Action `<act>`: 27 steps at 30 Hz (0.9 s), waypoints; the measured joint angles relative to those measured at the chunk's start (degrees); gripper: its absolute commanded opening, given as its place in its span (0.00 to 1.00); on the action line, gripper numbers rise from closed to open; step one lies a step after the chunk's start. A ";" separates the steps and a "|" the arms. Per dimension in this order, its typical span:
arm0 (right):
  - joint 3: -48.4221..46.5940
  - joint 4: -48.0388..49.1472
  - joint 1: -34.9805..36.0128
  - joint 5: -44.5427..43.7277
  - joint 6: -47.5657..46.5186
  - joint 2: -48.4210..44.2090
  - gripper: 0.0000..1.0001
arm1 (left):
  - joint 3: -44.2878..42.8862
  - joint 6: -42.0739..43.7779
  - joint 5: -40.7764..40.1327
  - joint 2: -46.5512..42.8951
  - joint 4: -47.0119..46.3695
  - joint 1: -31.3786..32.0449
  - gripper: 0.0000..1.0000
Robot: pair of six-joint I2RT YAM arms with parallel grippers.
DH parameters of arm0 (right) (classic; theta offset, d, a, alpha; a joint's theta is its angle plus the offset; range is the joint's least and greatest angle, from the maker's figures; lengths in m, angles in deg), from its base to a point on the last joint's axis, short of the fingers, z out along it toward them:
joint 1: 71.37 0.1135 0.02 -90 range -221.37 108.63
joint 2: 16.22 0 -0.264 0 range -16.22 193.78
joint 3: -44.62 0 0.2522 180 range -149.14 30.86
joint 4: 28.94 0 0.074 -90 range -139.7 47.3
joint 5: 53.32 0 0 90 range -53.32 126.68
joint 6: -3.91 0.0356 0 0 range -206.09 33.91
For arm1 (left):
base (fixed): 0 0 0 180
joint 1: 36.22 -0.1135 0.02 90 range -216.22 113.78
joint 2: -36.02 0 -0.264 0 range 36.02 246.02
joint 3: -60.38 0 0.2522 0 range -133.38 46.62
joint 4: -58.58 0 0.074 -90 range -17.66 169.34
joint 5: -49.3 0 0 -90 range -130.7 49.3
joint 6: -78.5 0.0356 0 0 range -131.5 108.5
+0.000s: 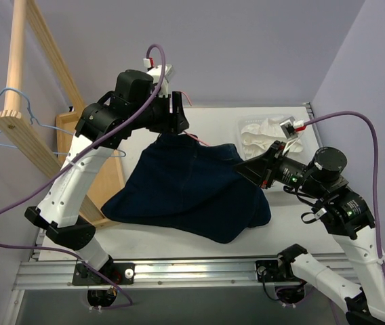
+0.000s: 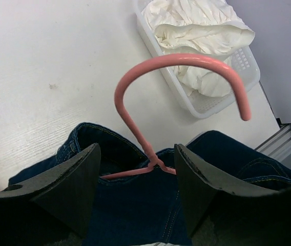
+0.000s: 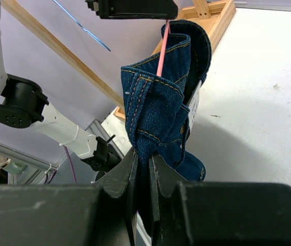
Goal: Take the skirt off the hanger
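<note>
The white cloth (image 2: 196,25) lies crumpled in a white basket (image 2: 203,108) at the back right. The light-blue hanger (image 1: 15,96) hangs bare on the wooden rod at the left. A dark denim garment (image 1: 186,189) hangs on a pink wire hanger (image 2: 135,123). My left gripper (image 2: 138,182) is open, its jaws on either side of the pink hanger's neck above the waistband. My right gripper (image 3: 144,164) is shut on a fold of the denim garment (image 3: 158,102), holding it up off the table.
A wooden rack (image 1: 17,61) with its base board (image 1: 70,128) stands along the left side. The left arm's purple cable (image 1: 111,135) loops over the table. The table's near edge carries a metal rail (image 1: 179,271).
</note>
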State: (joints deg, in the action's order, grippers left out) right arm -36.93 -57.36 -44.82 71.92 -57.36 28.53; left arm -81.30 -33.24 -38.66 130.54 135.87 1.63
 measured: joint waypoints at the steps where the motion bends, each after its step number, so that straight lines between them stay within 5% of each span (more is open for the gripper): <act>1: 0.00 0.02 0.00 0.00 0.09 -0.04 0.00 | 0.48 -0.24 0.35 0.00 -0.33 -0.26 0.67; 27: -1.29 0.52 0.00 -0.90 1.92 -0.09 0.00 | 9.25 -6.36 10.34 -1.90 -10.78 -3.72 0.50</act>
State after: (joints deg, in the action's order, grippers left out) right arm -38.22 -56.83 -44.82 71.03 -55.44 28.45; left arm -72.06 -39.60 -28.32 128.63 125.09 -2.09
